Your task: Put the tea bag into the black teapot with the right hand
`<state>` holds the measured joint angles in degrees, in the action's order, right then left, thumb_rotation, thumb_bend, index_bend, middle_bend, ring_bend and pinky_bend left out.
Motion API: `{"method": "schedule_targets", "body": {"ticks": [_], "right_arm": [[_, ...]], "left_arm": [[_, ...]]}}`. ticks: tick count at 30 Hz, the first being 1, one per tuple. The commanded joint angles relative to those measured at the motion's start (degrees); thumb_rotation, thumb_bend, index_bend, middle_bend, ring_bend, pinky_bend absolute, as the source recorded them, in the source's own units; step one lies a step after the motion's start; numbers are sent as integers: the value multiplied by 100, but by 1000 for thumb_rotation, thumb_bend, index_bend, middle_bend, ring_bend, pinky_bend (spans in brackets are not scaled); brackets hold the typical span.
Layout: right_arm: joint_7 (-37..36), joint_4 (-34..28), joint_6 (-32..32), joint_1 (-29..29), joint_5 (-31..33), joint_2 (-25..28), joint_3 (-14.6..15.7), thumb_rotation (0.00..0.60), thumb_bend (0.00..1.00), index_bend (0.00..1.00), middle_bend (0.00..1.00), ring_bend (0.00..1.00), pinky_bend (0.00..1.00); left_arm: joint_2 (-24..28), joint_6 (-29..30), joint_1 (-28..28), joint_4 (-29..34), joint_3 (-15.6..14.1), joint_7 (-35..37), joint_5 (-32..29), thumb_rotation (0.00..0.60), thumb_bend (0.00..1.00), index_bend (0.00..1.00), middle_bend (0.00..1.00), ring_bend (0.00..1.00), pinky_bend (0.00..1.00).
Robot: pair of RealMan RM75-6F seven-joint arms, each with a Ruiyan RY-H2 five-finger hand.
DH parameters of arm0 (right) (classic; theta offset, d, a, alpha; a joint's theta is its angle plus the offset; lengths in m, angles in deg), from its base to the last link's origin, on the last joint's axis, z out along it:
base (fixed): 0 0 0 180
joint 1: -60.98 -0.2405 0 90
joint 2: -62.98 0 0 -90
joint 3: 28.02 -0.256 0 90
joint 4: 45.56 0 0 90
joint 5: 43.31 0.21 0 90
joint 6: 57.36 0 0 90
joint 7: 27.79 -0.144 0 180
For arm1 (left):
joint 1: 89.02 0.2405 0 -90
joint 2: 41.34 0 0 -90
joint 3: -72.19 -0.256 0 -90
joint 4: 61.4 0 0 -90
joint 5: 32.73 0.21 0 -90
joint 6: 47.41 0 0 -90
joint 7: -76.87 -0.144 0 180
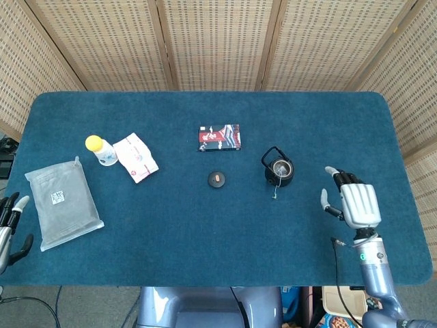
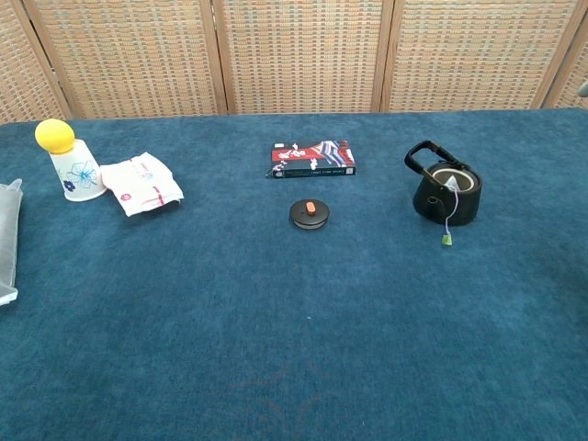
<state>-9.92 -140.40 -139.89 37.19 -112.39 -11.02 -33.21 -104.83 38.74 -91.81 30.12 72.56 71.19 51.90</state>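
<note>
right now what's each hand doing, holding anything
Left hand: at the table's left edge, nothing visibly held; it is open.
Right hand: open, fingers spread, holding nothing.

You work at a staged test bench: a blue-carpeted table [image 1: 205,273] closed in by woven rattan screens [image 1: 218,41].
</note>
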Motion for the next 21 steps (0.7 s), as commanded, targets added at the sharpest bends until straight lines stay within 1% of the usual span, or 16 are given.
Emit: {"method": "schedule_targets", "body": {"ticks": [1,4,11,21], "right_arm": [[-27,-38,-275,254,-175,-24,73,141,705,223,360,340,557],[-65,-42,-528,505,-244,-57,112,176,693,223,360,340,557],[-83,-23,-627,734,-388,-88,137,178,679,223,359,337,543],[-48,-9,-609,871,-480,-118,78,190,662,223,346,313,479]], "left_arm": [[-19,50,27,-13,-15,18,50,600,445,0,0,0,0],[-54,170,62,-21,-43,43,203,600,445,0,0,0,0],[-66,214,54,-33,-55,19,345,600,446,0,0,0,0],[-67,170,25,-1,-52,-35,392,600,446,0,0,0,0]]}}
